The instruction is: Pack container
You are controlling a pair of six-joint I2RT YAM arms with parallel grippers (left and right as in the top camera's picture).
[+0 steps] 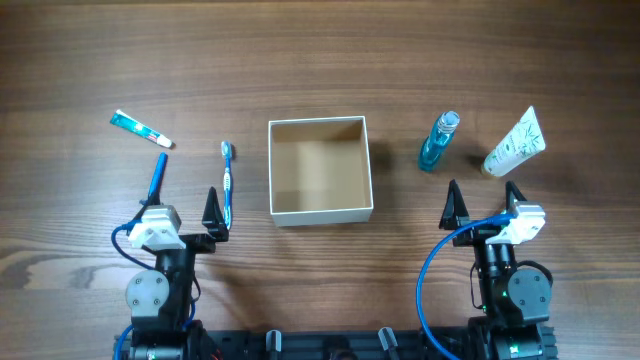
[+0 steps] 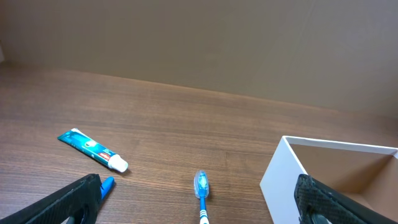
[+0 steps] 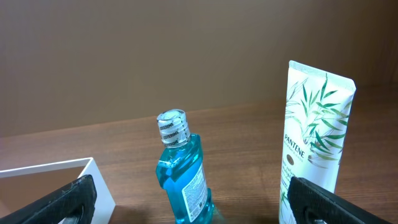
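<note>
The container (image 1: 320,211), a square white cardboard box with a tan inside, sits mid-table and holds nothing; its corner shows in the left wrist view (image 2: 283,171) and the right wrist view (image 3: 96,177). A blue toothbrush (image 1: 227,180) (image 2: 201,190) lies left of it. A small toothpaste tube (image 1: 140,128) (image 2: 92,148) lies further left. A blue mouthwash bottle (image 1: 439,141) (image 3: 183,174) and a white Pantene tube (image 1: 516,143) (image 3: 314,137) stand upright to the right. My left gripper (image 1: 184,200) (image 2: 199,214) is open, with the toothbrush between its fingers' line. My right gripper (image 1: 484,200) (image 3: 193,211) is open, just short of the bottle.
A blue object (image 1: 157,176) (image 2: 107,184) lies by my left gripper's left finger. The table is dark wood with a plain brown wall behind it.
</note>
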